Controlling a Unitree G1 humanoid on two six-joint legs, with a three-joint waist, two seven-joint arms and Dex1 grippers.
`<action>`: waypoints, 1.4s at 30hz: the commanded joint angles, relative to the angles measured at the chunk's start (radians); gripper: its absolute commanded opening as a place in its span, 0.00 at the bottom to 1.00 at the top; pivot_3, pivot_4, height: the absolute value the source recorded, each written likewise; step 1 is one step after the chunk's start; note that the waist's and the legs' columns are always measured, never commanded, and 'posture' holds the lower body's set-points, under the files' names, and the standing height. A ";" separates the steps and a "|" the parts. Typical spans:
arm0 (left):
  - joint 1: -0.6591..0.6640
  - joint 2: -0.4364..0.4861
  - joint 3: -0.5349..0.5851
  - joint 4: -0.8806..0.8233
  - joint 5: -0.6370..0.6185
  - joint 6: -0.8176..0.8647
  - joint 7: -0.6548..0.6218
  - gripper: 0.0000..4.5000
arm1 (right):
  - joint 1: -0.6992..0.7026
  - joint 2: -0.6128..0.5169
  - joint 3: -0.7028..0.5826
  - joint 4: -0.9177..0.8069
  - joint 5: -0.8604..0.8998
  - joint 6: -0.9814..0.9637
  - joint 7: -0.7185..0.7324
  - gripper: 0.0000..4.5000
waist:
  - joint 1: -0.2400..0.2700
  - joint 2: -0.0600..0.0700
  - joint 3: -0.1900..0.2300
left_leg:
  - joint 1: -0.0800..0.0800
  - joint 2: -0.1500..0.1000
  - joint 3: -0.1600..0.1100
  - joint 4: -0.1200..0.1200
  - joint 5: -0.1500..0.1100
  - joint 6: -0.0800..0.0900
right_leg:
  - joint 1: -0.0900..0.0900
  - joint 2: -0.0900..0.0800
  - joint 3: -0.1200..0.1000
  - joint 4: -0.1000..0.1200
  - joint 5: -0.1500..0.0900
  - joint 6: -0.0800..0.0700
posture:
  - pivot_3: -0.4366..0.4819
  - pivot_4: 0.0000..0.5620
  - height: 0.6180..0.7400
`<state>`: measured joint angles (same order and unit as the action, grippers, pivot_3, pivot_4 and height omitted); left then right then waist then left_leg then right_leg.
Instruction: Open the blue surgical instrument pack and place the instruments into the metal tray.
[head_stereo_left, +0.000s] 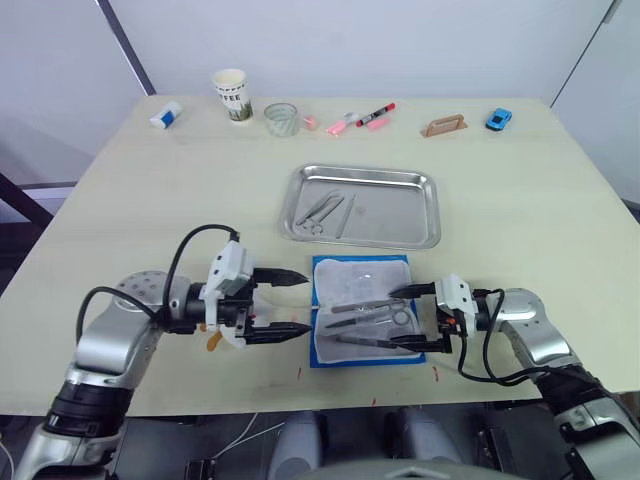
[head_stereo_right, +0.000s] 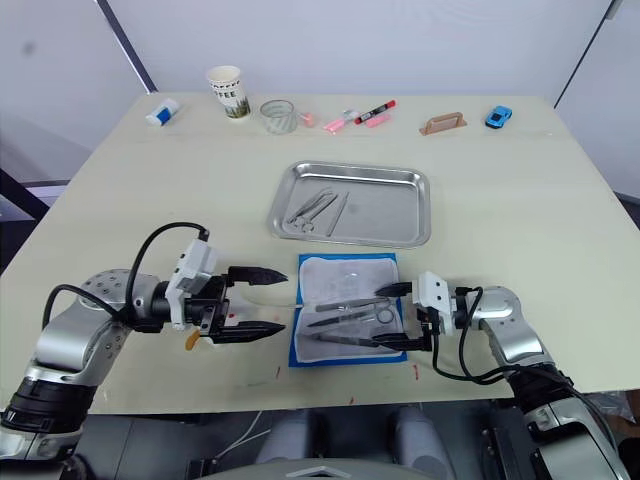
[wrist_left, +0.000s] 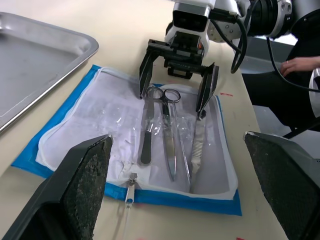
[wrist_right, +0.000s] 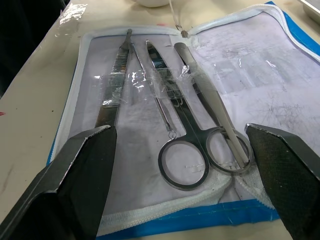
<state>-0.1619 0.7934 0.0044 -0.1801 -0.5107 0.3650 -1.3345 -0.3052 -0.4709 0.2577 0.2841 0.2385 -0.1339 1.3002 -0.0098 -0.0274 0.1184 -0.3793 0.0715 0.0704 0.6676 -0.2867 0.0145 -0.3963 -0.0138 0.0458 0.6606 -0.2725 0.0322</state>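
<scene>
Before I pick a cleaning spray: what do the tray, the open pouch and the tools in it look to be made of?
The tray looks like polished steel: shiny, mirror-like, rolled rim. The pouch seems blue fabric with a stitched white edge and a pale, clear-film lining, likely plastic, judging by its glossy wrinkles. The tools appear bare silvery metal, reflective.

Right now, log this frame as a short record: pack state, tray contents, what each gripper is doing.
pack: blue surgical instrument pack lies open near the table's front edge
left in pack: instruments, ring-handled scissors among them
tray: metal tray already holds some instruments at its left end
left gripper: open, beside the pack
right gripper: open, fingers straddling the pack's instruments
</scene>
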 joint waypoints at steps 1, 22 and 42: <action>-0.022 -0.020 -0.041 0.015 0.038 -0.042 0.003 0.99 | 0.017 -0.005 0.022 0.032 -0.041 0.021 -0.012 1.00 | 0.000 0.000 0.000 | 0.000 0.000 0.000 0.000 0.000 0.000 | 0.000 0.000 0.000 0.000 0.000 0.000 | 0.48 0.27 1.00; -0.165 -0.127 -0.230 0.201 0.266 -0.199 0.062 0.33 | 0.039 0.001 0.023 0.004 -0.051 0.030 -0.058 1.00 | 0.000 0.000 0.000 | 0.000 0.000 0.000 0.001 0.000 0.000 | 0.000 0.001 0.001 0.000 0.000 0.000 | 0.48 0.27 1.00; -0.195 -0.177 -0.300 0.204 0.381 -0.188 0.123 0.33 | 0.028 -0.002 0.026 0.015 -0.058 0.033 -0.063 1.00 | 0.000 0.000 -0.001 | 0.000 0.001 0.000 0.001 0.000 0.000 | 0.000 0.001 0.001 0.001 0.000 0.000 | 0.48 0.27 1.00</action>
<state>-0.3523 0.6201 -0.2764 0.0503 -0.1471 0.1587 -1.2181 -0.2864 -0.4657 0.2598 0.2590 0.2287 -0.1242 1.2493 -0.0099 -0.0279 0.1178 -0.3791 0.0720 0.0706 0.6682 -0.2867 0.0147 -0.3960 -0.0125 0.0470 0.6611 -0.2723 0.0324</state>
